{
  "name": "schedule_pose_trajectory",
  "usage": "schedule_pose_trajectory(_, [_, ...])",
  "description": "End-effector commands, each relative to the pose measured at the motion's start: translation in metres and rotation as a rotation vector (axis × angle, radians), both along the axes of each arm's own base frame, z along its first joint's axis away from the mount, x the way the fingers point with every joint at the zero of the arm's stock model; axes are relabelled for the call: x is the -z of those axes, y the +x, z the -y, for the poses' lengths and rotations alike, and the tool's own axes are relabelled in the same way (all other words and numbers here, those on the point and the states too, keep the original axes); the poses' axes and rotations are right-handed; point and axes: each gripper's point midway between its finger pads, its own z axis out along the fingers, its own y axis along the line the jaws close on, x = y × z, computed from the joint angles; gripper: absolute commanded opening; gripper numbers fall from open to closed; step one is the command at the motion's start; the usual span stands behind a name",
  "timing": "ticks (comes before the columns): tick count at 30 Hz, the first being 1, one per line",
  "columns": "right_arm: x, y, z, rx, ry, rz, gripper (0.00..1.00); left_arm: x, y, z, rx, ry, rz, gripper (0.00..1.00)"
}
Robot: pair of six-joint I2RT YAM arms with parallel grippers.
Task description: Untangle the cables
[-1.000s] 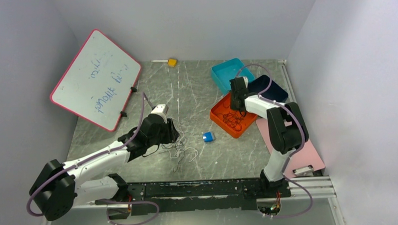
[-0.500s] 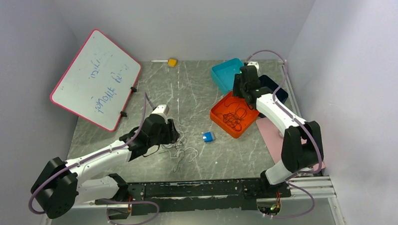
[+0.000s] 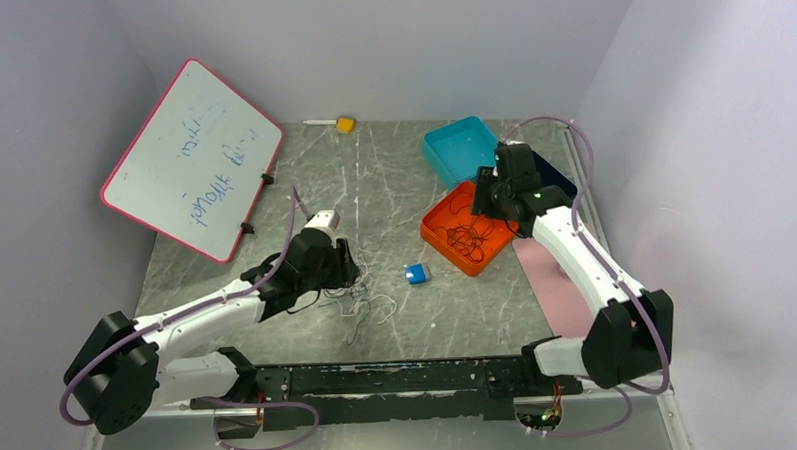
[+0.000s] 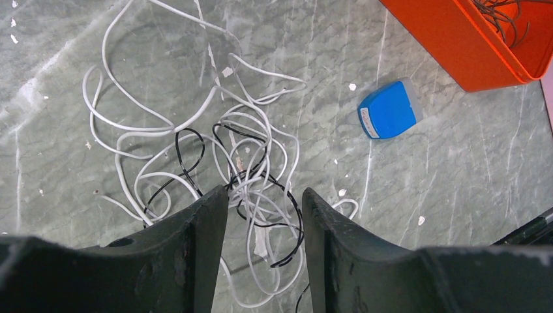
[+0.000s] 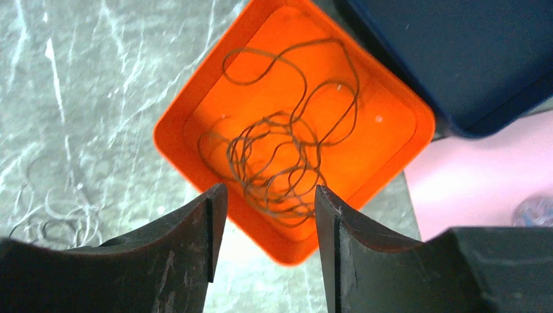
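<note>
Your left gripper [image 3: 347,269] is by the cables [image 3: 370,306] (a pale tangle); your right gripper [image 3: 483,205] hangs over the orange tray [image 3: 436,236].

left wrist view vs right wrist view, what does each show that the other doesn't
Only the left wrist view: the small blue plastic box. Only the right wrist view: the dark navy tray. Both: the pink mat, the orange plastic tray holding a thin dark looped cable, the grey-green marbled table, and the tangle of thin whitish-grey and black cables, close in the left view, faint in the right.
</note>
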Motion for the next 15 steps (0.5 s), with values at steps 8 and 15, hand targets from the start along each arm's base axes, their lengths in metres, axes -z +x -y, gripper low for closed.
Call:
schedule_pose_trajectory(8, [0.036,-0.060,-0.014,-0.012,0.157,-0.142,0.34,-0.009,0.004,0.014,0.030,-0.035,0.013,0.50])
schedule_pose_trajectory(15, [0.060,-0.044,-0.014,0.000,0.149,-0.110,0.19,-0.009,0.003,0.013,0.025,-0.044,0.015,0.50])
